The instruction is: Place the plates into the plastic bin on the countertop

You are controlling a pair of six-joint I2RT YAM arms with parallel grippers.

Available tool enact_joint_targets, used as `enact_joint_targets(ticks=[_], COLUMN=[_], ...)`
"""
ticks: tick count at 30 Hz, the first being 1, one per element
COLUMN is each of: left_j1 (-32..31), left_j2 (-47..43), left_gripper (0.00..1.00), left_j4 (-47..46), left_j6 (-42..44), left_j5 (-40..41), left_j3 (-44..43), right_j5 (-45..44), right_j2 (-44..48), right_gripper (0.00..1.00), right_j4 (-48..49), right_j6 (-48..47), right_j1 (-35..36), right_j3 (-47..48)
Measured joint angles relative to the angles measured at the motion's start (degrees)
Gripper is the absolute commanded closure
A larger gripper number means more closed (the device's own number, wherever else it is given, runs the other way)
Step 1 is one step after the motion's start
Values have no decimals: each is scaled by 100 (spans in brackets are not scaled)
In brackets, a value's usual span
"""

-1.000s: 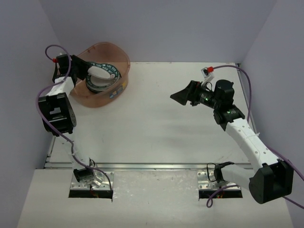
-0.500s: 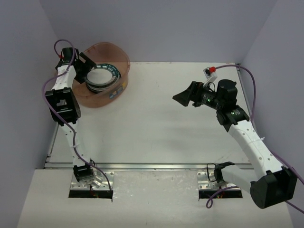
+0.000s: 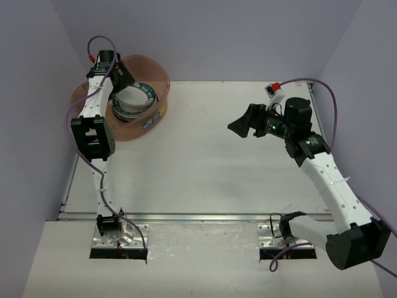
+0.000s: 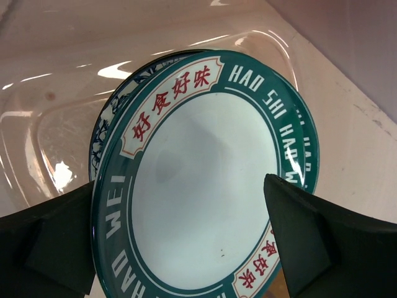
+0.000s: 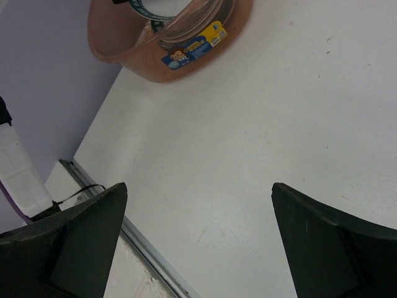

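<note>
Now the left gripper [image 4: 180, 186] hangs over the plastic bin [image 3: 156, 69], its fingers spread wide and touching nothing. Below it the plates [image 4: 205, 174] lie stacked inside the bin, 1 teal-rimmed white plate on top, tilted, with a blue floral rim showing beneath. The bin sits at the far left corner of the tabletop [image 3: 205, 155]. The right gripper [image 5: 198, 189] hovers well apart from the bin, over the tabletop, fingers likewise spread, holding nothing.

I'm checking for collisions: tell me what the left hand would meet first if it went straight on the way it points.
Most likely the teal-rimmed plate lying uppermost in the bin; it fills the view between the fingers of the open left hand. Depth is unclear.
</note>
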State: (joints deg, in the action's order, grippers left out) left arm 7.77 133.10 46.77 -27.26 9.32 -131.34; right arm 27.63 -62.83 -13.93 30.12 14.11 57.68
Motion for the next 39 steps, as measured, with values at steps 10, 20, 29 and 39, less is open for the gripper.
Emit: enact_joint_targets(ticks=[10,20,29,39], left_j1=[-17,-18,-26,-205], left_j2=[256,481,479,-50], left_gripper=[0,0,0,0], left_j4=[381,668,790,860], left_j6=[245,599,774,769], left_j5=[167,197,478,623], left_j3=[-105,-185,-45,368], right_j5=[152,561,740,723], right_j2=[-151,-92,18,148], right_gripper=[1,1,1,1], right_j4=[-741,-768,-664,-550], right_j6=[-571,-641,-637,-641], right_j1=[0,0,0,0], right_j3=[355,353,244,30])
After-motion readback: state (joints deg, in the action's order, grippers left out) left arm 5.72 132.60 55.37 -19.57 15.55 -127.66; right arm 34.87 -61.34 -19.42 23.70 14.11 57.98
